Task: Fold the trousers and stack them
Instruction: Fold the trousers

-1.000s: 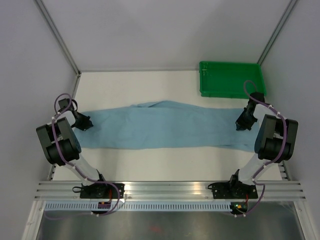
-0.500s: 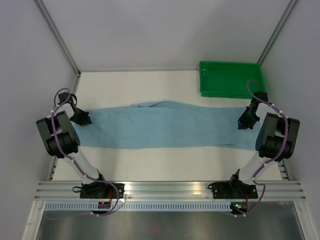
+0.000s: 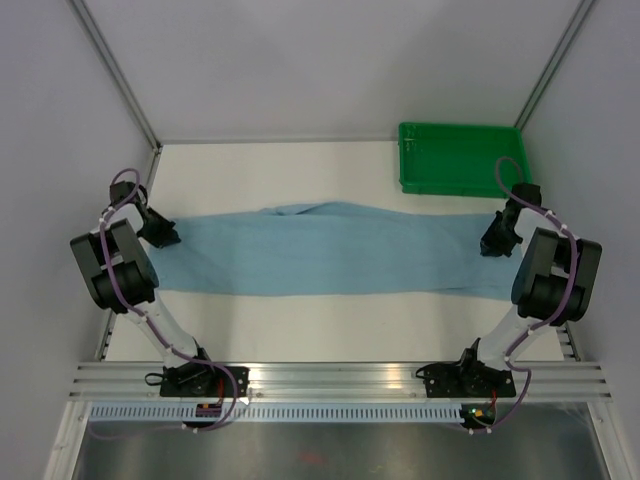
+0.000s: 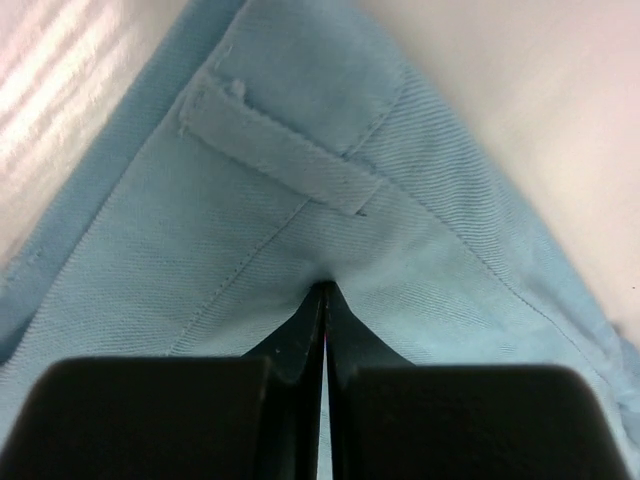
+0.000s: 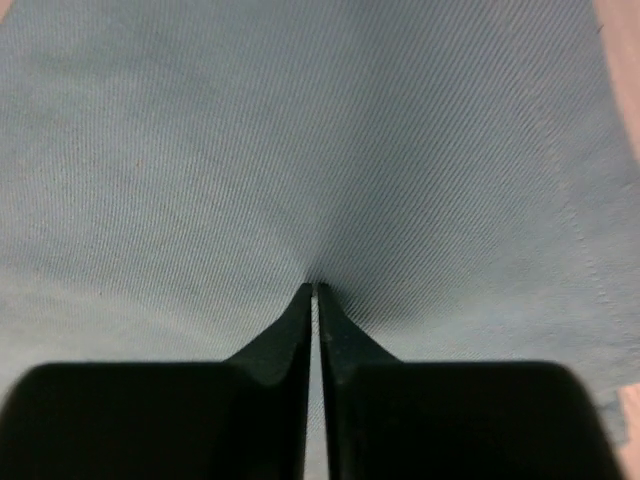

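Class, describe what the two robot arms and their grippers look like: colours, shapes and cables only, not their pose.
Both the left arm and right arm have bulky black joint housings, a white lower link and a black base on a silver rail. A purple cable loops along each. The left gripper and right gripper each have two black fingers tapering to narrow tips.

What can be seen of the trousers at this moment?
The trousers are light sky-blue twill-like cloth, spread in a long band across the white table, waistband with belt loop at the left. The left jaws pinch the waistband end shut; the right jaws pinch the opposite end, near the green tray.
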Controlling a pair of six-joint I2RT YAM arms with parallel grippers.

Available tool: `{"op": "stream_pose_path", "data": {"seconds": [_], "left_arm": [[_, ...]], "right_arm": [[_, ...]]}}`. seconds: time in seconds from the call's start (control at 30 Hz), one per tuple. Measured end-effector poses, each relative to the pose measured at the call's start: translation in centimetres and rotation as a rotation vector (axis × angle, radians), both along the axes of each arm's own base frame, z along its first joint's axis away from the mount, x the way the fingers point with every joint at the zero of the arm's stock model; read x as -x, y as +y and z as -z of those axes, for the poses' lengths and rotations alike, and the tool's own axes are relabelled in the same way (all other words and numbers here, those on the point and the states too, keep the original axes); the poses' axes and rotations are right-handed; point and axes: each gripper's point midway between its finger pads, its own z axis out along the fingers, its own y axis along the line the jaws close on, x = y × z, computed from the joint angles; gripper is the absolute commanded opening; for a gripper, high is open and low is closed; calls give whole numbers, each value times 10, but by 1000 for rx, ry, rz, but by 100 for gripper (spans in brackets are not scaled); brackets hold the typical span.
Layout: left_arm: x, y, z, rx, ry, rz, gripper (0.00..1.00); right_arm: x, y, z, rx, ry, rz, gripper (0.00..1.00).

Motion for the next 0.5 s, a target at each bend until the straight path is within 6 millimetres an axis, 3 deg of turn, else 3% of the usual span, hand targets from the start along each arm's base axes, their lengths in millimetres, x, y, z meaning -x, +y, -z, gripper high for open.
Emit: {"op": "stream_pose_path", "data": {"seconds": [0.07,0.1,0.17,0.2,0.27,0.3,0.43,0.5], "left_arm": [[-6,4,-7,-25,-38,33,12],[-10,7,-13,-44,-66,48,21],[-16,9,-28,-76,-118,77,33],[-20,8,-40,-92,-153,96,49],[-28,4,-69,-133,-233,139,65],[-31,0,-83,-145,-272,161,74],[-39,-18,-129,-195,-394,234,86],[-39,-28,-142,-210,-429,265,87]], "right_arm": [[-4,0,-6,62,-8,-44,25],[-6,2,-11,81,-18,-61,40],[-16,6,-29,122,-65,-103,51],[-23,8,-42,141,-99,-123,59],[-37,5,-74,184,-187,-141,72],[-42,3,-90,206,-233,-140,97],[-47,-8,-141,292,-369,-136,98],[-43,-16,-153,309,-398,-115,98]]}}
